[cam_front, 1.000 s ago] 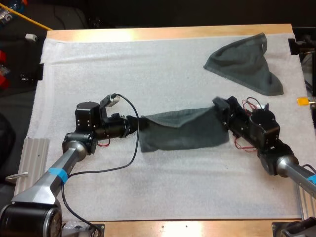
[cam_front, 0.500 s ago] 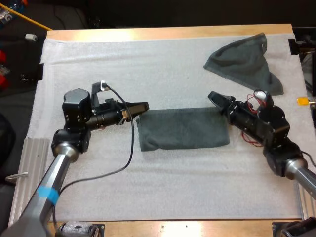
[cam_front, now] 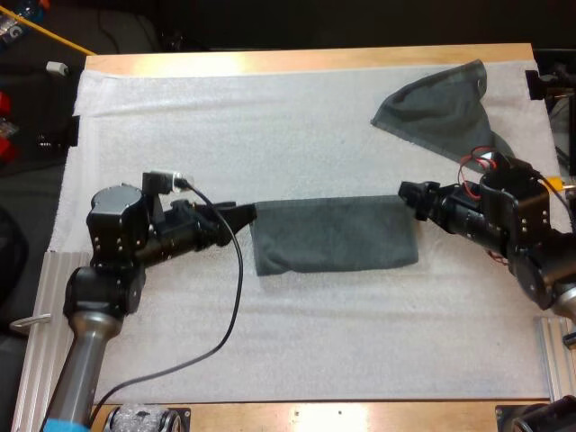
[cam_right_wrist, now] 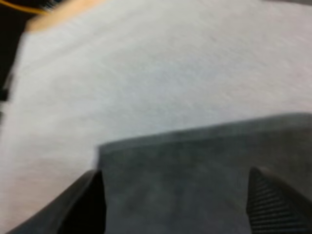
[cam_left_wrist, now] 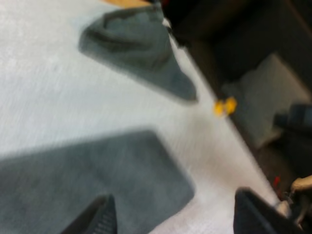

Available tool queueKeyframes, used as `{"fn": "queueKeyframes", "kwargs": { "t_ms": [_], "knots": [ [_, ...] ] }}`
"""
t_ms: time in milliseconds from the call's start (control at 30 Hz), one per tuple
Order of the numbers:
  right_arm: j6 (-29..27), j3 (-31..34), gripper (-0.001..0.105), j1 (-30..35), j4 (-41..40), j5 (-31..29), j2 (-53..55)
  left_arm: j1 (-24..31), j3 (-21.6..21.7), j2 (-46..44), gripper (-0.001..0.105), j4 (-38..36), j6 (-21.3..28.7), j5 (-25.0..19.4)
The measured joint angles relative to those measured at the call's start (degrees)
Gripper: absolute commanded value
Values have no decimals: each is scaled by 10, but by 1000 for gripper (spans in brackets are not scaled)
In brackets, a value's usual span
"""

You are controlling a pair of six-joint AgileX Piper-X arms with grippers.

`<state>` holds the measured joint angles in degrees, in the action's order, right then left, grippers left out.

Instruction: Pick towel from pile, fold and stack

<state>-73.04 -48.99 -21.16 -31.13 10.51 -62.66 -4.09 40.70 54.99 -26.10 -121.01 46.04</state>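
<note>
Left gripper (cam_front: 243, 214): at 9 o'clock of the mat's middle, pointing toward 3 o'clock, its tips just at the short 9 o'clock edge of the folded towel; whether they touch it cannot be told
Left jaws: in the left wrist view the two black fingers (cam_left_wrist: 100, 219) stand wide apart and grasp nothing, with the towel's corner lying low between them
Folded towel: a dark grey-green cloth rectangle (cam_front: 333, 234) lying flat about the middle of the white mat (cam_front: 270, 117), long side running 9 to 3 o'clock, between the two grippers and held by neither
Right gripper (cam_front: 413, 202): at the folded towel's 2 o'clock corner, pointing toward 9 o'clock, tips just beside the cloth
Right jaws: in the right wrist view the black fingers (cam_right_wrist: 273, 202) are spread apart and clear, over the folded towel (cam_right_wrist: 195, 165), whose straight edge and corner lie ahead of them
Crumpled towel: a dark grey-green cloth heap (cam_front: 450, 112) toward 1 o'clock on the mat, well apart from both grippers; beyond the folded towel (cam_left_wrist: 83, 180) in the left wrist view (cam_left_wrist: 136, 48)
Table: wooden (cam_front: 315, 59), its edge showing at 12 o'clock past the mat
</note>
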Motion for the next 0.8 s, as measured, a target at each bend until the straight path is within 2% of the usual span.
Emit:
{"fn": "queueKeyframes", "kwargs": {
  "t_ms": [167, 367, 500, 633, 800],
  "knots": [
    [-56, -39, 61, 0, -105, -33, 0, 0, 3, -41, 51, -100, 54, -42],
    [-93, -67, 61, 0, -183, -66, 0, 0, 21, -69, 51, -218, 118, -78],
    [-101, -67, 61, 0, -204, -70, 0, -6, 21, -84, 51, -245, 122, -82],
    [-106, -67, 61, 13, -204, -67, -23, -37, 21, -85, 51, -263, 124, -83],
    [-129, -67, 61, 69, -204, -19, -76, -82, 21, -85, 51, -286, 124, -118]
  ]
}}
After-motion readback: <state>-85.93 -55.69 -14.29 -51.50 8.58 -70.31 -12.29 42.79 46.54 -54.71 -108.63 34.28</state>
